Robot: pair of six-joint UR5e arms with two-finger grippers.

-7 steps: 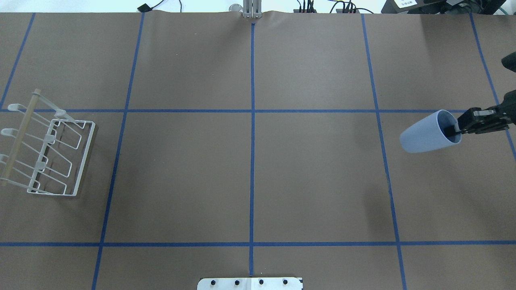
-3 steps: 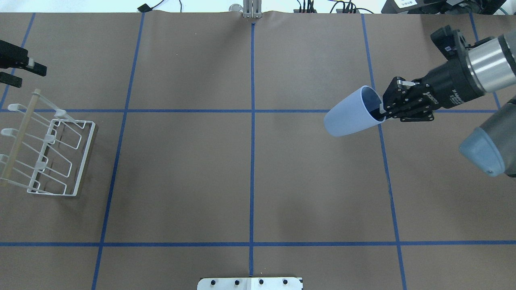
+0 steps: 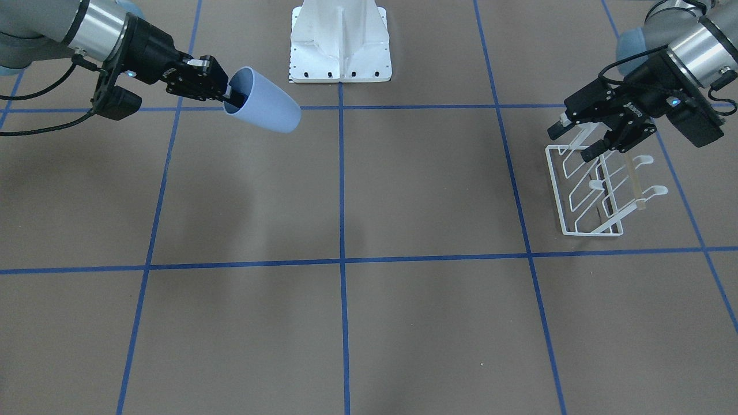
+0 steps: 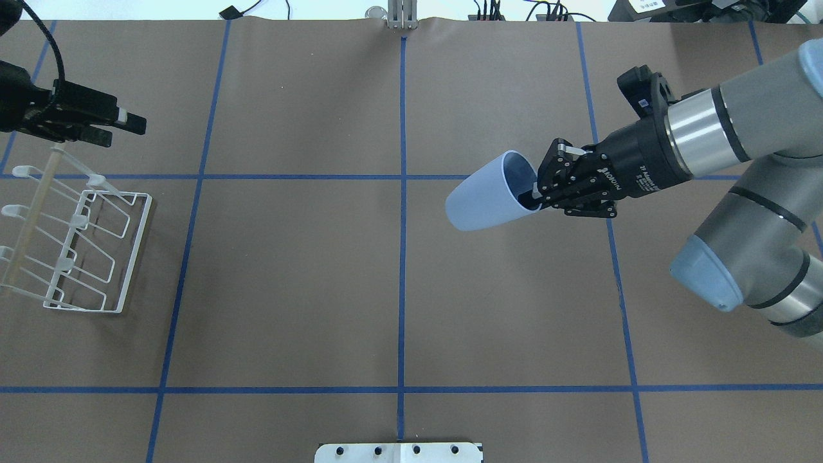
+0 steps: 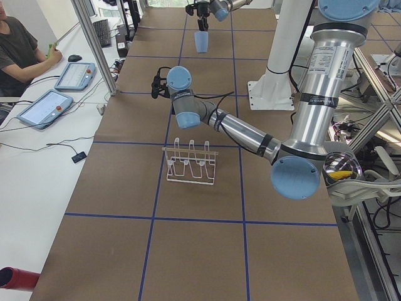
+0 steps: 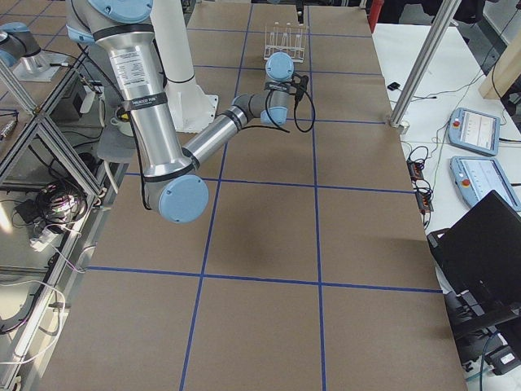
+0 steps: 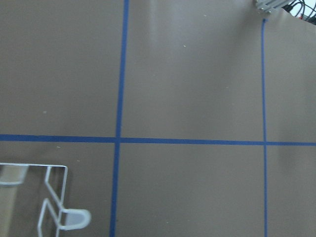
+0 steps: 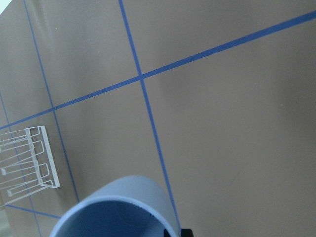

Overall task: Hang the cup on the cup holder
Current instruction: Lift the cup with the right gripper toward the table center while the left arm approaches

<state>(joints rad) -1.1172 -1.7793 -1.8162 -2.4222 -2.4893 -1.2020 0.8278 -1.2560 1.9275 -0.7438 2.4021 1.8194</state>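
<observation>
The light-blue cup (image 4: 483, 195) hangs tilted in the air right of the table's centre, mouth towards my right gripper (image 4: 535, 193). That gripper is shut on the cup's rim, one finger inside. Both also show in the front view: cup (image 3: 270, 110), right gripper (image 3: 230, 95). The white wire cup holder (image 4: 83, 247) stands at the far left with nothing on its prongs. My left gripper (image 4: 125, 132) is open and empty, above the holder's far end by the wooden bar (image 4: 29, 222). In the front view the left gripper (image 3: 576, 142) is above the holder (image 3: 594, 193).
The robot's white base plate (image 4: 398, 452) sits at the near middle edge. Blue tape lines (image 4: 402, 257) divide the brown table cover. An operator (image 5: 19, 50) and tablets (image 5: 47, 106) are at a side desk beyond the table.
My right gripper has carried the cup leftwards from the right edge to near the table's centre. My left gripper has come in from the left edge to above the holder's far end.
</observation>
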